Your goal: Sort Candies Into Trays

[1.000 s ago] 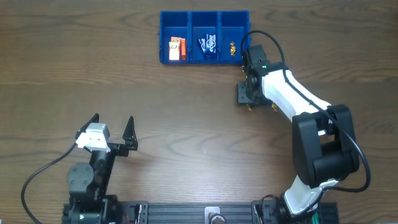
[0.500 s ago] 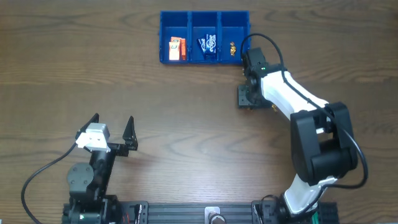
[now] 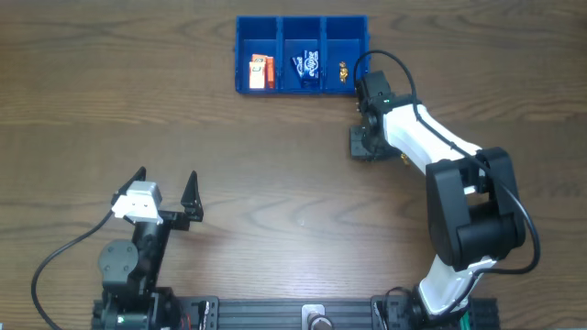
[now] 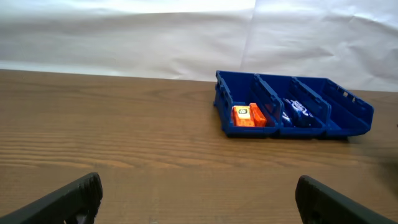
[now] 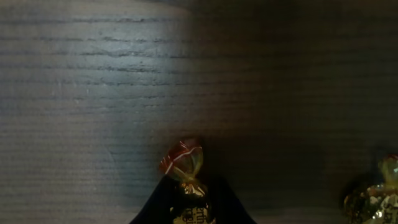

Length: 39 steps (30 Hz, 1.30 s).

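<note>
A blue tray [image 3: 302, 22] with three compartments is seen at the upper centre of the top view, on a brown wooden worktop [image 3: 138, 92]. An orange candy [image 3: 263, 71] is held in its left compartment, a blue candy [image 3: 305, 64] in the middle one, and a small gold piece [image 3: 343, 68] lies near the front middle of the right compartment. The right gripper [image 3: 360, 142] is placed just below the tray's lower right corner, right of centre in the top view, with its arm bent back towards the lower right. In the right wrist view its dark fingers [image 5: 152, 208] are drawn together narrowly on a gold-wrapped candy [image 5: 183, 163], whose red-tipped twisted end sticks out beyond the fingertips at the lower centre of the frame, close over the wood. A second gold candy [image 5: 373, 196] lies on the worktop at the lower right corner of that view, near the held one but apart from it. The left gripper [image 3: 167, 174] is kept at the lower left of the top view, well apart from the tray, with its fingers spread wide and nothing between them. In the left wrist view the tray is seen right of centre, beyond the two spread fingers, with a white sheet [image 4: 124, 31] behind the worktop.
</note>
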### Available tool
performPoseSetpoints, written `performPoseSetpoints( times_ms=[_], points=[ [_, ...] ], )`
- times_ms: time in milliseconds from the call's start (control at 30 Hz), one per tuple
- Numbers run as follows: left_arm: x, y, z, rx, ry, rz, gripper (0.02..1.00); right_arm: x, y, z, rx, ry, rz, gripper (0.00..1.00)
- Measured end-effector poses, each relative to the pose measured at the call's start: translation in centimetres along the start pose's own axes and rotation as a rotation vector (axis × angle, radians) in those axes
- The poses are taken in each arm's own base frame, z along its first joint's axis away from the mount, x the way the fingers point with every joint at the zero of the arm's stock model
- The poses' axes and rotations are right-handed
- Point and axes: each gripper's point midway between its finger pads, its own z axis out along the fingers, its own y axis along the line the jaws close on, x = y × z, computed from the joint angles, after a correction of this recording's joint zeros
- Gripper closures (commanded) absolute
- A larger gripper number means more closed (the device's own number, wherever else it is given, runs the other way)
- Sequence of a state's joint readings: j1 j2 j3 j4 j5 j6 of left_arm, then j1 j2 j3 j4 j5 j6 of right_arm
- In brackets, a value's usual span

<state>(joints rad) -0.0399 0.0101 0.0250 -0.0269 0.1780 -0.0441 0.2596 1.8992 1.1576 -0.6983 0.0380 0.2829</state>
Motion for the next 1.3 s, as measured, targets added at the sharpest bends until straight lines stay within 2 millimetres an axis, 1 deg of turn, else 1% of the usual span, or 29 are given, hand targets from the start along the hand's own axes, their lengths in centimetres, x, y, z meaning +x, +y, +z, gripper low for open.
performPoseSetpoints(
  times_ms=[67, 133, 167, 233, 267, 300, 333, 367, 400, 467, 500, 533, 600, 633, 667, 700, 767, 800, 833, 900, 967, 1000, 1067, 1133, 1200, 1300],
  points=[
    [0.0, 0.0, 0.0, 0.000, 0.000, 0.000, 0.020, 0.1, 0.0, -0.1, -0.002, 0.004, -0.002, 0.965],
    [0.0, 0.0, 0.0, 0.000, 0.000, 0.000, 0.020, 0.8, 0.1, -0.4, -0.012, 0.027, -0.002, 0.965],
    [0.0, 0.0, 0.0, 0.000, 0.000, 0.000, 0.020, 1.0, 0.1, -1.2, -0.019, 0.020, 0.002, 0.965],
    [0.0, 0.0, 0.0, 0.000, 0.000, 0.000, 0.020, 0.6, 0.2, -3.3, -0.036, -0.021, 0.007, 0.965],
    [0.0, 0.0, 0.0, 0.000, 0.000, 0.000, 0.020, -0.3, 0.4, -7.7, -0.067, -0.121, 0.014, 0.965],
    [0.0, 0.0, 0.0, 0.000, 0.001, 0.000, 0.020, -0.9, 0.5, -11.3, -0.087, -0.176, 0.018, 0.965],
    [0.0, 0.0, 0.0, 0.000, 0.000, 0.000, 0.020, -1.5, 0.5, -13.7, -0.096, -0.210, 0.019, 0.967],
    [0.0, 0.0, 0.0, 0.000, 0.000, 0.000, 0.020, -2.9, 0.7, -17.3, -0.115, -0.279, 0.023, 0.967],
    [0.0, 0.0, 0.0, 0.000, 0.001, 0.000, 0.020, -4.9, 1.0, -21.6, -0.138, -0.377, 0.027, 0.967],
    [0.0, 0.0, 0.0, 0.000, 0.001, 0.000, 0.020, -7.3, 1.0, -27.2, -0.152, -0.492, 0.035, 0.967],
    [0.0, 0.0, 0.0, 0.000, 0.002, 0.000, 0.020, -8.3, 1.1, -29.2, -0.159, -0.535, 0.036, 0.967],
    [0.0, 0.0, 0.0, 0.000, 0.001, 0.000, 0.020, -9.2, 1.1, -30.7, -0.159, -0.559, 0.037, 0.967],
    [0.0, 0.0, 0.0, 0.000, 0.001, 0.000, 0.023, -11.4, 1.5, -32.1, -0.160, -0.594, 0.039, 0.967],
    [0.0, 0.0, 0.0, 0.000, 0.001, 0.000, 0.020, -12.5, 1.7, -32.1, -0.160, -0.599, 0.040, 0.967],
    [0.0, 0.0, 0.0, 0.000, 0.001, 0.000, 0.020, -13.9, 2.0, -31.5, -0.155, -0.596, 0.038, 0.967],
    [0.0, 0.0, 0.0, 0.000, 0.000, 0.000, 0.020, -15.1, 2.4, -30.4, -0.151, -0.584, 0.038, 0.967],
    [0.0, 0.0, 0.0, 0.000, 0.001, 0.000, 0.020, -17.4, 3.0, -27.2, -0.138, -0.547, 0.037, 0.967],
    [0.0, 0.0, 0.0, 0.000, 0.001, 0.000, 0.020, -18.2, 3.3, -25.8, -0.134, -0.532, 0.036, 0.967],
    [0.0, 0.0, 0.0, 0.000, 0.000, 0.000, 0.020, -18.8, 3.5, -23.5, -0.125, -0.498, 0.034, 0.967],
    [0.0, 0.0, 0.0, 0.000, 0.001, 0.000, 0.020, -19.5, 3.8, -19.2, -0.105, -0.426, 0.028, 0.965],
    [0.0, 0.0, 0.0, 0.000, 0.001, 0.000, 0.020, -20.0, 4.1, -15.9, -0.092, -0.380, 0.020, 0.963],
    [0.0, 0.0, 0.0, 0.000, 0.001, 0.000, 0.023, -20.3, 4.2, -14.7, -0.089, -0.368, 0.018, 0.963],
    [0.0, 0.0, 0.0, 0.000, 0.000, 0.000, 0.023, -20.7, 4.4, -13.1, -0.085, -0.356, 0.015, 0.963],
    [0.0, 0.0, 0.0, 0.000, 0.000, 0.000, 0.020, -21.2, 4.5, -11.9, -0.086, -0.358, 0.015, 0.963],
    [0.0, 0.0, 0.0, 0.000, 0.000, 0.000, 0.020, -21.5, 4.6, -11.3, -0.086, -0.360, 0.014, 0.952],
    [0.0, 0.0, 0.0, 0.000, 0.000, 0.000, 0.020, -21.8, 4.7, -11.2, -0.089, -0.371, 0.013, 0.884]
  ],
)
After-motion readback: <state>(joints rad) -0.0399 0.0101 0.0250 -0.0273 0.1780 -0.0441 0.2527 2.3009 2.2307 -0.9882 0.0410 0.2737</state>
